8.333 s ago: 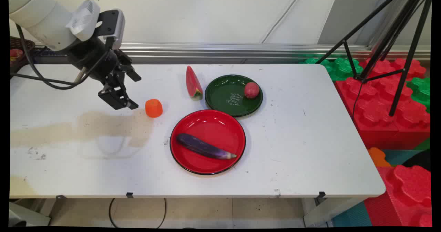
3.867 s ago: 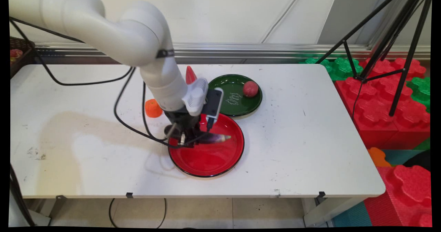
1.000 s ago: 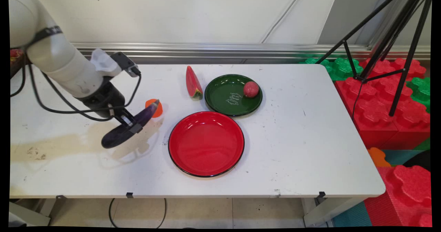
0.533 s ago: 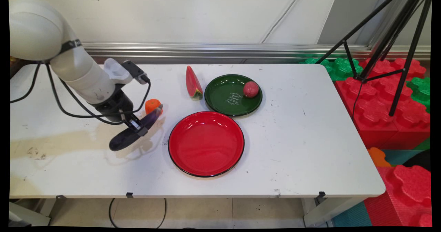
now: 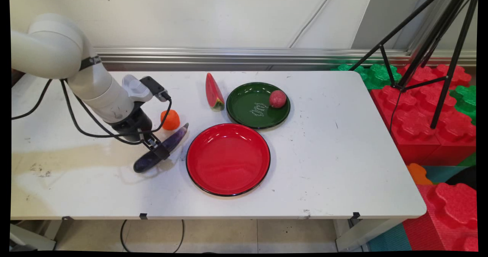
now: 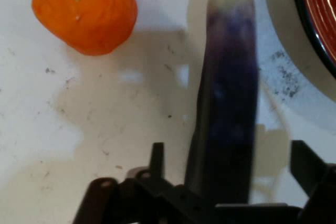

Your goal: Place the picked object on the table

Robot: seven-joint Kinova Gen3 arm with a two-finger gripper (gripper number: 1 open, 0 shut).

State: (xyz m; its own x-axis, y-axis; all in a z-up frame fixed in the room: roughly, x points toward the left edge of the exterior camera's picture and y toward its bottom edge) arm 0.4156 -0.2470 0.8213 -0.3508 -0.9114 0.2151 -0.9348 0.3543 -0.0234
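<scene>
White and bent low, the arm reached in from nine o'clock, its claw (image 5: 155,150) open around the middle of a purple eggplant (image 5: 162,148), just above the surface (image 5: 324,165). An orange fruit (image 5: 170,119) sat close at twelve o'clock of the claw, a red plate (image 5: 228,158) just at three. Faint script marked the green plate (image 5: 251,106), too small to read. Open surface stretched toward the near edge and three o'clock.
</scene>
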